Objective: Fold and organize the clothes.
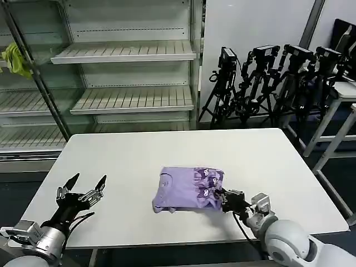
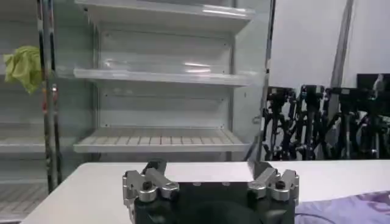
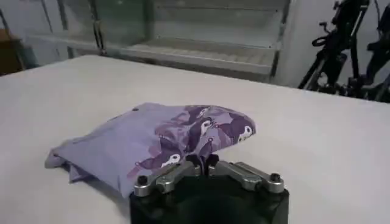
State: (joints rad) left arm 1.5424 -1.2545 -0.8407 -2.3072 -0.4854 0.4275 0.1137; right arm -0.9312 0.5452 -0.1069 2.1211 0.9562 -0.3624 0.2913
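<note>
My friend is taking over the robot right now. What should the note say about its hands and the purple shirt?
Left end effector: open, holding nothing, hovering over the left front part of the white table, well apart from the shirt.
Right end effector: fingers shut, pinching the near right edge of the T-shirt.
Shirt: light purple, lying in a folded bundle near the middle front of the table, cartoon print on the right side.
Done: the shirt looks mostly folded, though lumpy and uneven.
Left: probably finish or tidy the fold, let go, and set it neatly.
</note>
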